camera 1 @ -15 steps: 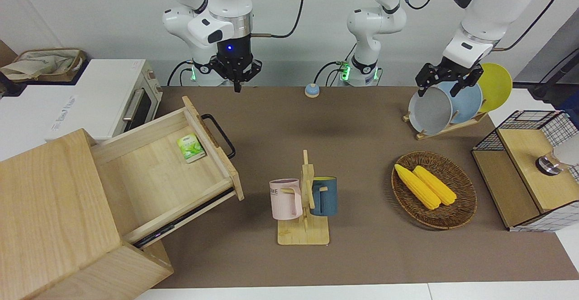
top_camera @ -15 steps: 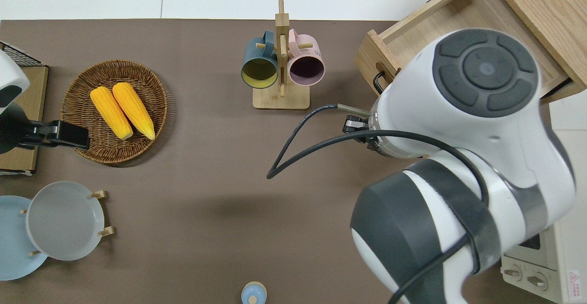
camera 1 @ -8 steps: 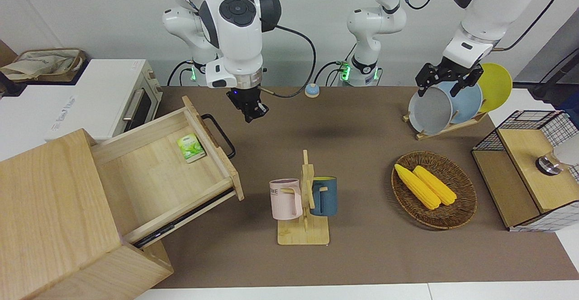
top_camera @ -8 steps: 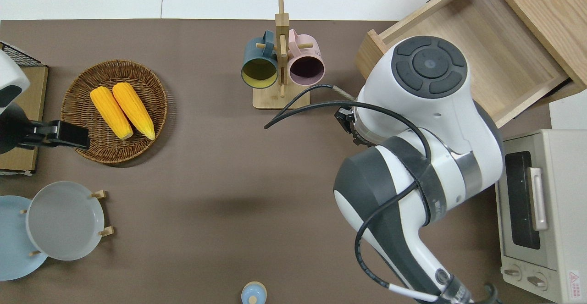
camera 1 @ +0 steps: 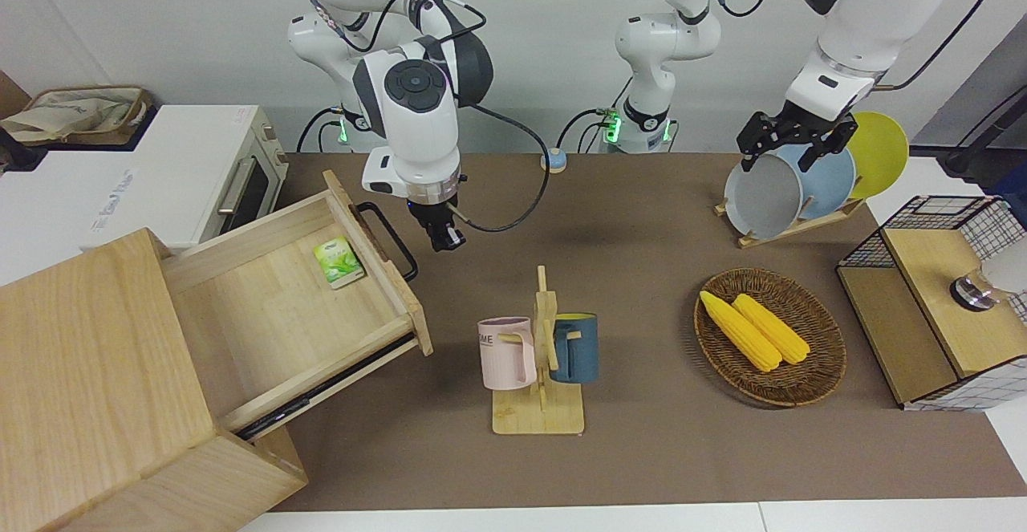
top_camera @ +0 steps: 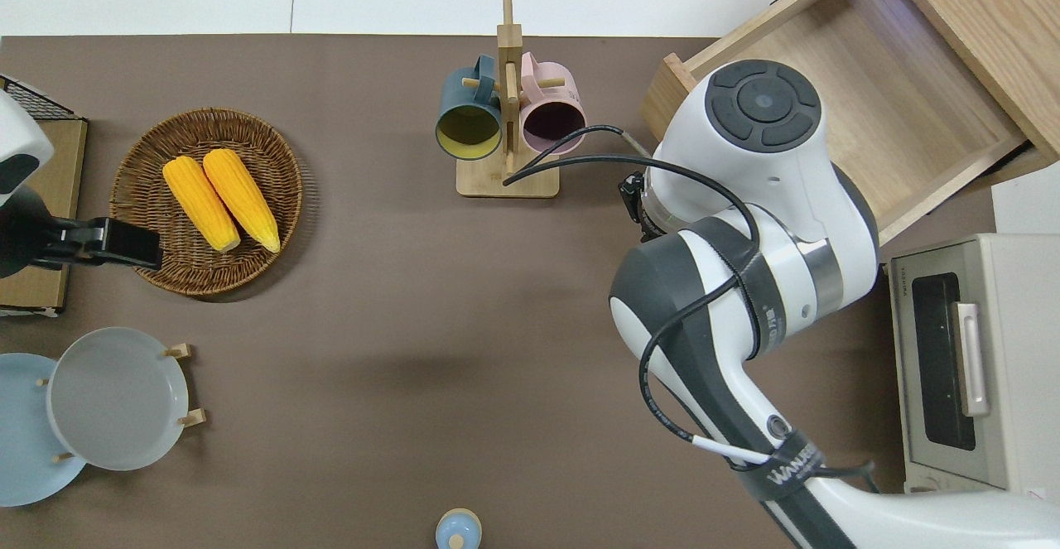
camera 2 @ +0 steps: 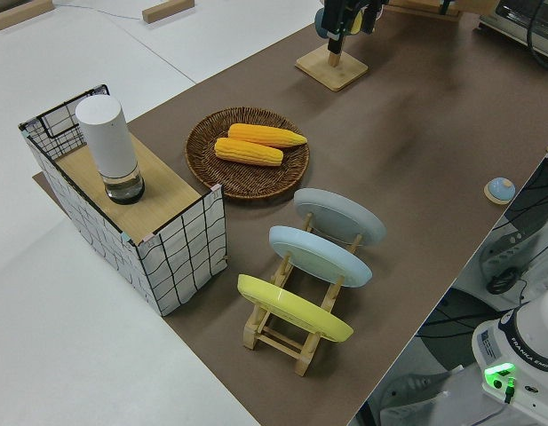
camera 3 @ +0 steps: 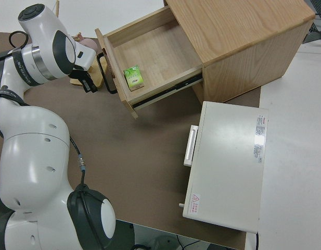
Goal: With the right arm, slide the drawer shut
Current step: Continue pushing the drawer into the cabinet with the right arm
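The drawer (camera 1: 281, 299) stands pulled far out of the pale wooden cabinet (camera 1: 88, 387). Its black loop handle (camera 1: 388, 240) points toward the middle of the table. A small green packet (camera 1: 338, 262) lies inside near the front panel. My right gripper (camera 1: 444, 238) is shut and empty, pointing down just beside the handle on the side toward the left arm's end, not touching it. The right side view shows the gripper (camera 3: 89, 84) close to the handle (camera 3: 105, 73). In the overhead view the arm hides the gripper and the handle. The left arm is parked, its gripper (camera 1: 777, 156) open.
A wooden mug rack (camera 1: 539, 371) with a pink and a blue mug stands close to the drawer front. A white toaster oven (camera 1: 192, 171) is beside the cabinet. A corn basket (camera 1: 770, 336), plate rack (camera 1: 794, 183), wire shelf box (camera 1: 935, 299) and small blue bell (camera 1: 553, 160) are also here.
My right arm has swung out from the robots' edge and lowered its gripper to beside the drawer handle. The drawer and the left arm have not moved.
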Controlling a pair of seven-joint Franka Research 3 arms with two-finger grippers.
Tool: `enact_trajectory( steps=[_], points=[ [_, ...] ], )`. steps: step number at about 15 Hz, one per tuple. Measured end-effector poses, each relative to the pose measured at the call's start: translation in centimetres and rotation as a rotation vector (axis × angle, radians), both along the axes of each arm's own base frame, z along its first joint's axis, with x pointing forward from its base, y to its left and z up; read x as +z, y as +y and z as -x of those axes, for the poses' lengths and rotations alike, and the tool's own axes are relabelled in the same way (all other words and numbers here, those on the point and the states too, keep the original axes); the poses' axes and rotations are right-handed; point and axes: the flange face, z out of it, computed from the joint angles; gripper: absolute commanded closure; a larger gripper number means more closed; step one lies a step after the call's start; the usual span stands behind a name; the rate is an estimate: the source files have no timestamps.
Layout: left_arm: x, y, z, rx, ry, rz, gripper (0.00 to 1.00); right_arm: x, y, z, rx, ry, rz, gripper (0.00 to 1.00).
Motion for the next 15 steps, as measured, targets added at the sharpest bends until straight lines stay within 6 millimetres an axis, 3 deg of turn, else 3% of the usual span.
enact_trajectory(
  steps=[5, 10, 15],
  points=[
    [0.0, 0.0, 0.0, 0.000, 0.000, 0.000, 0.01, -0.8, -2.6, -1.1, -0.039, 0.008, 0.007, 1.000],
    [0.0, 0.0, 0.0, 0.000, 0.000, 0.000, 0.01, -1.1, -3.9, -2.1, -0.054, 0.003, 0.004, 1.000],
    [0.0, 0.0, 0.0, 0.000, 0.000, 0.000, 0.01, -0.7, -7.5, -4.0, -0.070, -0.011, -0.007, 1.000]
  ],
)
